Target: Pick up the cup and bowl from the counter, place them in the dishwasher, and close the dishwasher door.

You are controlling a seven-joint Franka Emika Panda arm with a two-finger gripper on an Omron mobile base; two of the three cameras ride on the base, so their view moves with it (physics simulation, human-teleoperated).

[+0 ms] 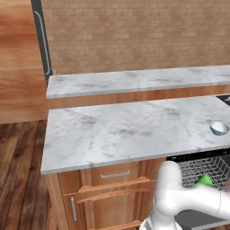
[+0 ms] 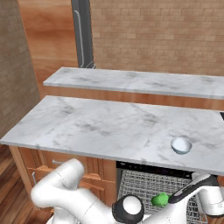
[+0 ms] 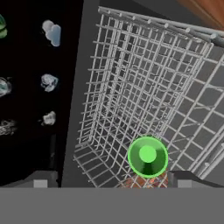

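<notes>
Nearest the camera on the hand, the two dark fingers (image 3: 111, 179) stand wide apart with nothing between them, one tip at each lower corner of the view. Just beyond and below them, the green cup (image 3: 148, 155) sits upright in the grey wire rack (image 3: 131, 87) of the dishwasher (image 2: 151, 183), seen from straight above so its round mouth shows. From the base cameras the cup (image 2: 160, 199) sits in the rack, pulled out under the tabletop (image 2: 109, 127) edge, with the white arm (image 2: 78, 197) bent low in front of it. Farther back, the pale bowl (image 2: 181, 145) rests on the marble tabletop near its front edge, above the dishwasher. Behind runs a narrower marble ledge (image 2: 140, 83) before a brick wall (image 2: 157, 30).
</notes>
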